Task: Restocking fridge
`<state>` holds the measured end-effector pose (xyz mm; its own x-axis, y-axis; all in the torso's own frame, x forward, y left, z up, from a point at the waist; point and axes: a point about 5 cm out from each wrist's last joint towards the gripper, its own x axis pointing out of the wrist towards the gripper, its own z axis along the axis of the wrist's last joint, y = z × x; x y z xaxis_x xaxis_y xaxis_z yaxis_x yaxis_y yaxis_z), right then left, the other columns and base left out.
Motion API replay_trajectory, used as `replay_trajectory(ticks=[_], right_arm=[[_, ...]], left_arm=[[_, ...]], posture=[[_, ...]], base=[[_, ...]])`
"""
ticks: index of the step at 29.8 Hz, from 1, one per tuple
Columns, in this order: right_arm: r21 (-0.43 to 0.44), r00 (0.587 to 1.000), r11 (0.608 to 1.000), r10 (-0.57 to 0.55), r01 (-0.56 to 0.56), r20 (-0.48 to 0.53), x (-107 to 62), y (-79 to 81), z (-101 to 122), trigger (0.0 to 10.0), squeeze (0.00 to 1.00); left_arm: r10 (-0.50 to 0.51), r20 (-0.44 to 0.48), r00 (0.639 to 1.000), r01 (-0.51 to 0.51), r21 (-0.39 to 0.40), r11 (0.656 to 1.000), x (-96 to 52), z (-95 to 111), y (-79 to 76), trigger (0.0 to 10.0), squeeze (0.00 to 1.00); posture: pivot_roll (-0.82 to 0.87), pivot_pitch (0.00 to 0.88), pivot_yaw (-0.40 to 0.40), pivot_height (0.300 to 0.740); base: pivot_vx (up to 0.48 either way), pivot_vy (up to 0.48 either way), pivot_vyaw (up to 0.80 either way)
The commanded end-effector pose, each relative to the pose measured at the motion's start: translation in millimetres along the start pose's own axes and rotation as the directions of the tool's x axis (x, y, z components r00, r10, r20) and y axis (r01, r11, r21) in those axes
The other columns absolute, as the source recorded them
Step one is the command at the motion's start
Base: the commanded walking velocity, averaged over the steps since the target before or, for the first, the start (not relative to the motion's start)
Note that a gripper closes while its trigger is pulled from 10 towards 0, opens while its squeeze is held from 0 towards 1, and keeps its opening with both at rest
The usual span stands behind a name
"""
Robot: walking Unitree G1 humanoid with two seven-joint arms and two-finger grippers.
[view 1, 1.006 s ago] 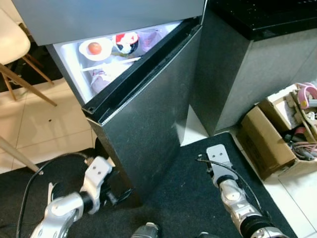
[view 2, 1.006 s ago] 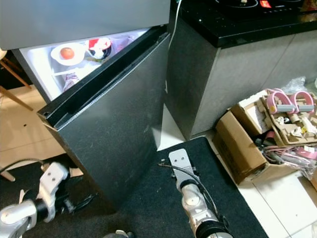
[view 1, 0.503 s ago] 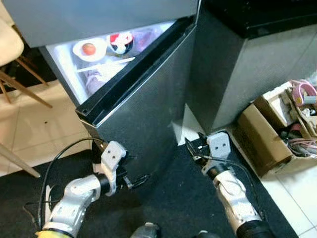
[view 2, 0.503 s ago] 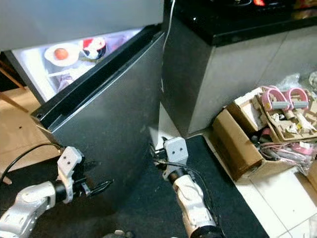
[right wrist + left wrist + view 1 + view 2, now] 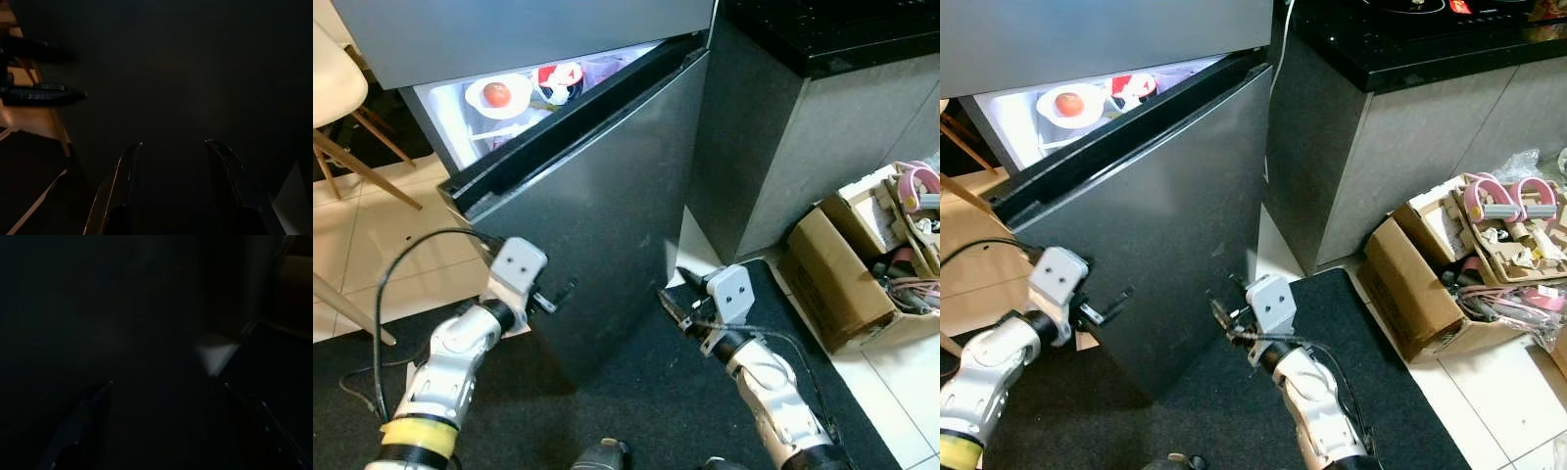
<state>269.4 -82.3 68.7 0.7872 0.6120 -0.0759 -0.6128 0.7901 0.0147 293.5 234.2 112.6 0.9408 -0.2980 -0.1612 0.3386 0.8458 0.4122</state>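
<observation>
Left eye view: both arms reach low at the dark fridge door (image 5: 597, 206), standing ajar. Left gripper (image 5: 558, 294) and right gripper (image 5: 671, 305) sit against its face, jaws spread, holding nothing. Shelf items behind the door are mostly hidden, wrist views too dark.

The big dark fridge door (image 5: 597, 206) blocks the way; only a wedge-shaped gap at its left side leads inside.
</observation>
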Motion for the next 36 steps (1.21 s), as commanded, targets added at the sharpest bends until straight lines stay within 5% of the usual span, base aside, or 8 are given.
replay_trajectory(ticks=[1,5,9,11,16,22,31,36], right_arm=[[0.015,0.999,0.999,0.038,-0.038,0.001,-2.4,4.8,3,10.0,0.1],[0.008,0.997,0.997,0.074,-0.074,0.02,-1.7,9.2,11,10.0,0.1],[0.0,0.993,0.996,0.092,-0.092,0.069,0.1,12.0,28,10.0,0.1],[-0.001,0.993,0.996,0.09,-0.09,0.076,0.2,11.9,30,10.0,0.1],[0.001,0.993,0.996,0.085,-0.085,0.078,-0.3,11.5,33,10.0,0.1],[0.008,0.995,0.997,0.079,-0.08,0.055,-2.0,14.3,31,10.0,0.1],[-0.059,0.974,0.979,-0.199,0.193,-0.111,-9.2,-12.1,-7,10.0,0.1],[-0.135,0.816,0.868,-0.496,0.478,-0.297,-38.2,-48.4,-53,10.0,0.1]], left_arm=[[0.167,-0.056,0.984,-0.162,0.081,0.983,-8.1,-7,35.6,10.0,0.0],[0.448,-0.133,0.884,-0.427,0.156,0.891,-22.3,-13,97.4,10.0,0.0],[0.825,-0.17,0.54,-0.779,0.271,0.566,-79.8,-1,194.3,10.0,0.0],[0.851,-0.167,0.499,-0.805,0.276,0.526,-87.7,2,202.8,10.0,0.0],[0.825,-0.155,0.543,-0.794,0.227,0.565,-81.8,4,200.7,10.0,0.0],[0.59,-0.157,0.792,-0.579,0.112,0.807,-30.0,-24,127.7,10.0,0.0],[0.426,-0.338,0.839,-0.449,0.01,0.893,-28.5,-85,48.3,10.0,0.0],[0.301,-0.491,0.817,-0.432,-0.178,0.884,-48.9,-124,6.1,10.0,0.0]], posture=[[0.05,0.104,0.017,0.74],[0.04,0.105,0.016,0.74],[0.04,0.103,0.014,0.74],[0.04,0.1,0.014,0.74],[0.04,0.1,0.017,0.74],[0.04,0.102,0.01,0.74],[0.03,0.107,0.01,0.74],[0.03,0.108,0.01,0.74]], base=[[0.0,0.0,0.0],[0.0,0.0,0.0],[0.0,0.0,0.0],[0.0,0.0,0.0],[0.0,0.0,0.0],[0.0,0.0,0.0],[0.0,0.0,0.0],[0.0,0.0,0.0]])
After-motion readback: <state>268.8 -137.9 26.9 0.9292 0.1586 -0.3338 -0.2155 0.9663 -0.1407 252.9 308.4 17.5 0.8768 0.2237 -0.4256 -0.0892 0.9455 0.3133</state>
